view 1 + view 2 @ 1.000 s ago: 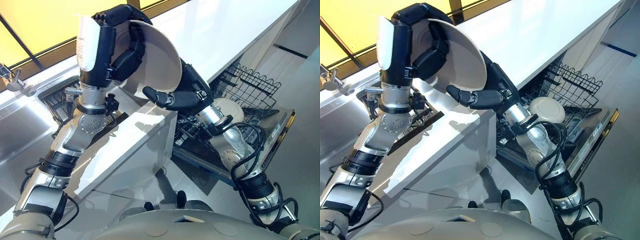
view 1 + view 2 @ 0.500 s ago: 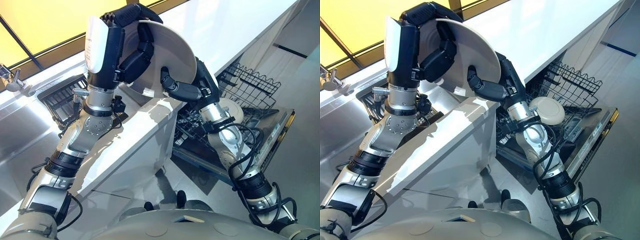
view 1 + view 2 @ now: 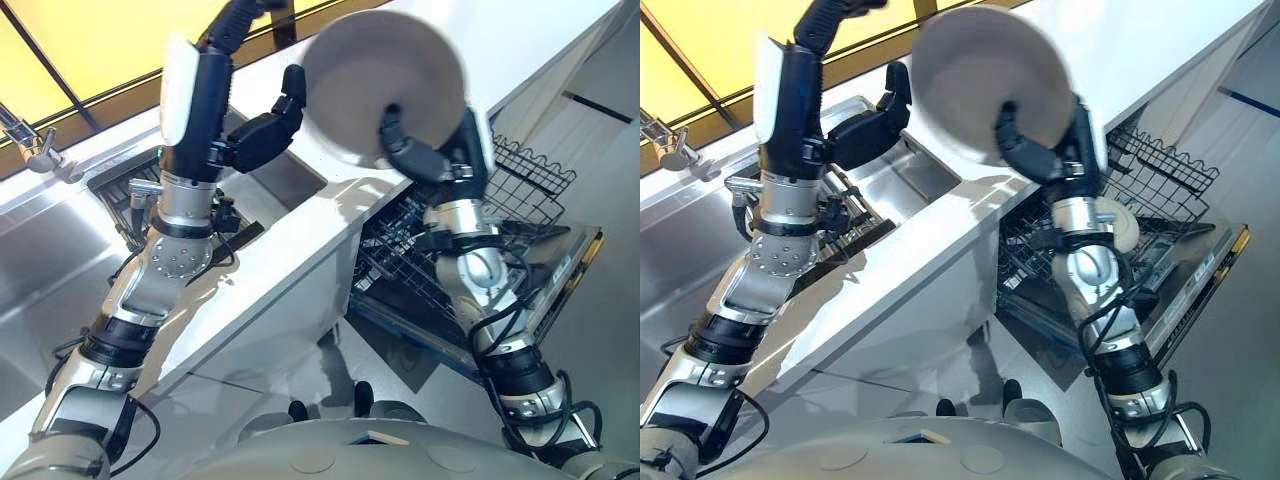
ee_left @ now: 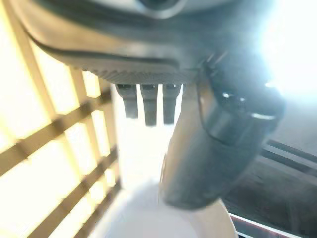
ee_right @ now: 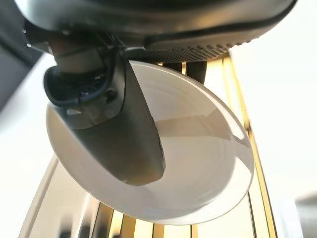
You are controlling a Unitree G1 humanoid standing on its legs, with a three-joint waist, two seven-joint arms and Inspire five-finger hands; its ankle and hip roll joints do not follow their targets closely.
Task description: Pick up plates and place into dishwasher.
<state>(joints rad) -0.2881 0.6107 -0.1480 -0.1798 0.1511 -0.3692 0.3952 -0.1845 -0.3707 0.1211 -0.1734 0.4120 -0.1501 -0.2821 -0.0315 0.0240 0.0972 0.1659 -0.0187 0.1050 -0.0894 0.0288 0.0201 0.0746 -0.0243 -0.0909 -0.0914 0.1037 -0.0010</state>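
A round white plate (image 3: 385, 85) is held up above the counter edge, tilted with its top face toward me. My right hand (image 3: 430, 160) is shut on its lower rim, with the thumb (image 5: 124, 134) lying across the plate's face (image 5: 198, 163) in the right wrist view. My left hand (image 3: 255, 135) hangs just left of the plate, apart from it, half open with its fingers (image 4: 148, 104) bent and nothing in it. The open dishwasher's wire rack (image 3: 520, 180) sits below and right of the plate, above the lowered door (image 3: 565, 270).
A white dish (image 3: 1122, 228) stands in the dishwasher rack behind my right forearm. A steel sink (image 3: 920, 180) with a dark dish rack (image 3: 125, 190) lies under my left arm, and a faucet (image 3: 30, 140) is at far left. The white counter (image 3: 500, 50) runs to the upper right.
My left hand has let go of the plate. My right hand now holds the plate alone and has carried it rightward toward the dishwasher.
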